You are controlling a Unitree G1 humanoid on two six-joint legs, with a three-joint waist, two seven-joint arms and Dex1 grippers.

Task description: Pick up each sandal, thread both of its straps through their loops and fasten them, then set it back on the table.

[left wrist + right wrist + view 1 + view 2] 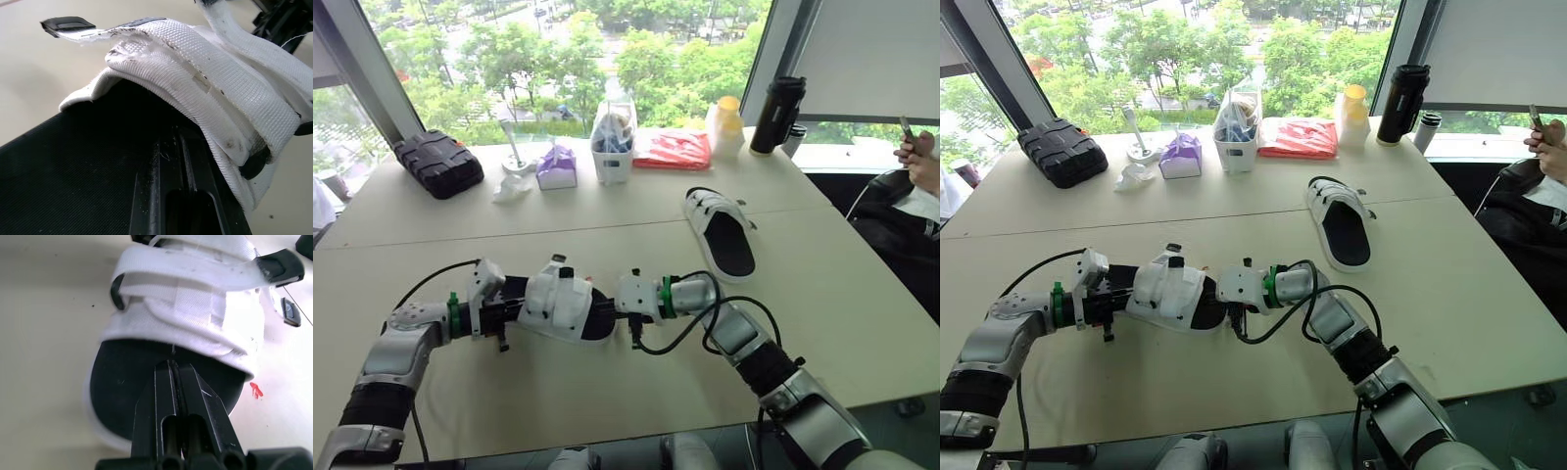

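Note:
A white sandal with a black footbed point(563, 304) sits low over the near table point(607, 392) between my two grippers. My left gripper point(512, 309) is shut over the footbed at one end, its fingertips at the white upper point(195, 63). My right gripper point(625, 315) is shut, and its fingertips point(173, 369) touch the footbed at the rim of the upper. Both straps lie across the upper, and their black end tabs point(276, 265) stick out free. The second sandal point(720, 230) lies flat farther back on the right, with its straps loose.
Along the back edge stand a black case point(438, 162), a purple tissue pack point(556, 168), a white holder point(613, 147), a red packet point(674, 150), a yellow-capped bottle point(725, 127) and a black flask point(777, 115). A person's hand point(920, 157) shows at the far right.

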